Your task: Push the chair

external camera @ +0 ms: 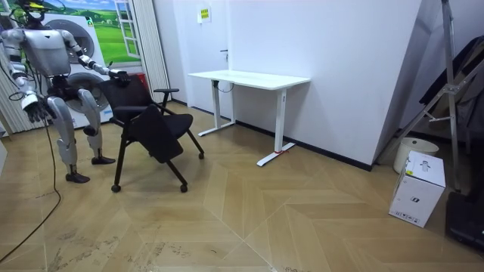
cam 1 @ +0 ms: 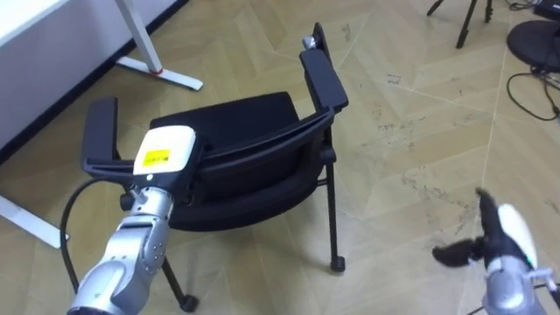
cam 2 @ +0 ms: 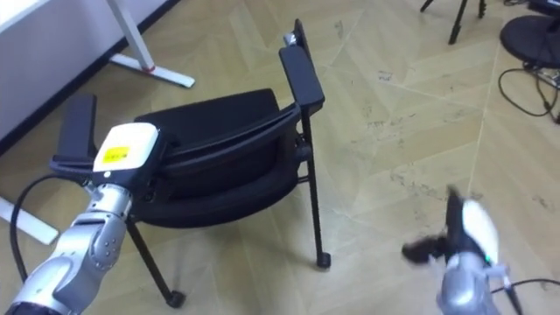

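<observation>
Herringbone wood floor [cam 1: 420,114]; white desk [external camera: 249,78] beyond chair. Black chair [cam 1: 254,153] on floor just before robot, between it and desk. Left robot hand [cam 1: 164,150] at chair backrest, grasp cannot be told. Right robot hand [cam 1: 506,232] spread open, empty, well apart from chair.

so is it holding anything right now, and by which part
The left hand is at the top edge of the backrest of the black chair; whether it grips cannot be told. The right hand holds nothing.
</observation>
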`<state>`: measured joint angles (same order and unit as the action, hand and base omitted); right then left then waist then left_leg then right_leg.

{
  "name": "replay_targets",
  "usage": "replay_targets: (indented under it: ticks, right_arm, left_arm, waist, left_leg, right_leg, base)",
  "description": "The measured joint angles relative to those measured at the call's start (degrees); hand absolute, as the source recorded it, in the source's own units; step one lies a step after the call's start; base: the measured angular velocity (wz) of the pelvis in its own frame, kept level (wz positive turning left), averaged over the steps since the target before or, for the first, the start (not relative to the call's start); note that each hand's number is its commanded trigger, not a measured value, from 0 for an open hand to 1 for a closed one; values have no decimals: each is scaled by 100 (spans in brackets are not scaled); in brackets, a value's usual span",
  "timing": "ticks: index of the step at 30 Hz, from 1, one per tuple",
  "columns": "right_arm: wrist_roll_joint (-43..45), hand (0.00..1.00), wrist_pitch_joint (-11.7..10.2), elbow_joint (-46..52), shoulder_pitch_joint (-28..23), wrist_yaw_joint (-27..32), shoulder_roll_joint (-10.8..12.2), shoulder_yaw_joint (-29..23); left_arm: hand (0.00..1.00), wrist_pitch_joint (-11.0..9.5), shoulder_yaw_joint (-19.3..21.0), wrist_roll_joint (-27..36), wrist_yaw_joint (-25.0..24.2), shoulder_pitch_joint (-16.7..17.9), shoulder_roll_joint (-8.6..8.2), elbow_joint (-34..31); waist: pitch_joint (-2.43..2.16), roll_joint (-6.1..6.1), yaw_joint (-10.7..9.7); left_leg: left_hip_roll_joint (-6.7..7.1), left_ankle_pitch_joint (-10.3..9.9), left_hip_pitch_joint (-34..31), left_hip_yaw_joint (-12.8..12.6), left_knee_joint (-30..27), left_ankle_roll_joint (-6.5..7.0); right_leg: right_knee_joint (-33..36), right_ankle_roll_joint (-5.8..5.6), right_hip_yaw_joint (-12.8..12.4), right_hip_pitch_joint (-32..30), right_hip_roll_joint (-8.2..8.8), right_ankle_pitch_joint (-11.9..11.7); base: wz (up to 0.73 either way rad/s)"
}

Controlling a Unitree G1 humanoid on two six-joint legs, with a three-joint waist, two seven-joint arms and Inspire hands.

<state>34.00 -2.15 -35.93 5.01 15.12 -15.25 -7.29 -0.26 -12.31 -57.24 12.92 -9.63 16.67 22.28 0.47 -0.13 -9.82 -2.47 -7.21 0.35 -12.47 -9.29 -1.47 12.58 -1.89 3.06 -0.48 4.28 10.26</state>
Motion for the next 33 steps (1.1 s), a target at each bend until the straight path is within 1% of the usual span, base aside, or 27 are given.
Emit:
replay_targets:
  ticks: [2,5,7,8,10,12,13,15,17,20,21,22,24,27,30,31,33]
  right_arm:
    - [258,0,81,504,5,11,-56,206]
    - [737,0,85,1143,93,49,-66,569]
    - [1021,0,80,1481,115,47,-78,751]
    - [1141,0,80,1673,120,44,-113,870]
    - [1274,0,69,1903,122,26,-128,951]
    - [1359,0,63,2103,136,-21,-197,1067]
    - [1399,0,59,2144,140,-56,-206,1069]
    - [1617,0,59,2266,185,-134,-270,1074]
    - [1744,0,34,2338,275,-151,-319,1091]
    - [1877,0,22,2355,480,-156,-364,1133]
    - [1894,0,32,2355,540,-164,-460,1246]
    - [1911,0,26,2358,571,-202,-523,1319]
    - [1953,0,24,2371,714,-464,-662,1550]
    - [2051,0,22,2399,885,-742,-744,1744]
    - [2094,0,5,2558,964,-922,-756,1764]
    - [2093,0,-18,2582,971,-932,-759,1764]
    - [2090,0,-140,2593,981,-987,-769,1765]
  left_arm:
    - [100,40,-57,-6,-63,-56,6,-15]
    - [100,82,-131,-4,-123,-81,18,-37]
    - [100,72,-152,-4,-157,-81,27,-90]
    - [100,58,-169,-5,-176,-97,26,-101]
    - [100,20,-184,-28,-209,-126,28,-104]
    - [100,-5,-183,-83,-252,-126,36,-172]
    - [100,-6,-184,-87,-276,-126,40,-198]
    - [100,-23,-219,-110,-372,-195,40,-214]
    - [100,-50,-233,-131,-379,-224,40,-214]
    - [100,-66,-237,-171,-408,-254,40,-213]
    - [100,-74,-250,-180,-467,-288,36,-212]
    - [100,-81,-266,-181,-477,-304,36,-206]
    - [100,-98,-303,-191,-514,-343,41,-206]
    - [100,-115,-357,-202,-530,-389,42,-205]
    - [100,-184,-397,-207,-571,-472,43,-209]
    - [100,-195,-408,-207,-571,-486,44,-209]
    - [100,-239,-453,-207,-583,-523,59,-209]
  waist:
    - [1,-26,74]
    - [-7,-41,96]
    - [-7,-43,135]
    - [-6,-50,188]
    - [-8,-63,235]
    - [-5,-87,266]
    - [-5,-95,280]
    - [3,-131,376]
    - [16,-158,397]
    - [13,-186,437]
    - [12,-199,504]
    - [12,-202,517]
    - [7,-215,568]
    - [12,-233,639]
    - [13,-241,693]
    - [15,-243,696]
    - [15,-256,713]
  left_leg:
    - [0,0,-2,2,3,0]
    - [0,0,2,7,12,0]
    - [-1,0,-22,9,12,0]
    - [-1,0,-32,9,12,0]
    - [-1,0,-50,14,12,0]
    - [0,0,-69,21,16,0]
    - [0,0,-73,21,20,0]
    - [0,0,-80,21,20,0]
    - [-1,0,-86,25,20,0]
    - [0,0,-94,34,20,0]
    - [-1,0,-91,32,19,0]
    - [-1,0,-90,29,19,0]
    - [-1,0,-94,38,19,0]
    - [-1,0,-110,75,19,0]
    - [-1,0,-177,143,19,0]
    - [-1,0,-188,170,19,0]
    - [-2,0,-209,182,19,0]
  right_leg:
    - [17,0,-1,-15,1,0]
    - [17,0,19,-8,0,0]
    - [19,0,19,-35,0,0]
    - [23,0,16,-52,1,-1]
    - [23,0,28,-58,1,0]
    - [20,0,39,-66,1,0]
    - [20,0,41,-71,1,0]
    - [18,0,37,-81,1,0]
    - [17,0,39,-81,1,-1]
    - [15,0,35,-84,0,0]
    - [18,1,17,-95,-3,-2]
    - [22,1,18,-96,-3,-2]
    - [25,1,28,-96,-2,-2]
    - [24,1,36,-104,-2,-2]
    - [23,1,90,-150,-1,-2]
    - [22,1,109,-152,-1,-2]
    - [15,1,164,-148,-1,-2]
  base:
    - [-4]
    - [2]
    - [0]
    - [0]
    - [2]
    - [5]
    - [0]
    - [0]
    - [0]
    - [-1]
    - [-4]
    - [-4]
    - [0]
    - [0]
    - [8]
    - [14]
    - [12]
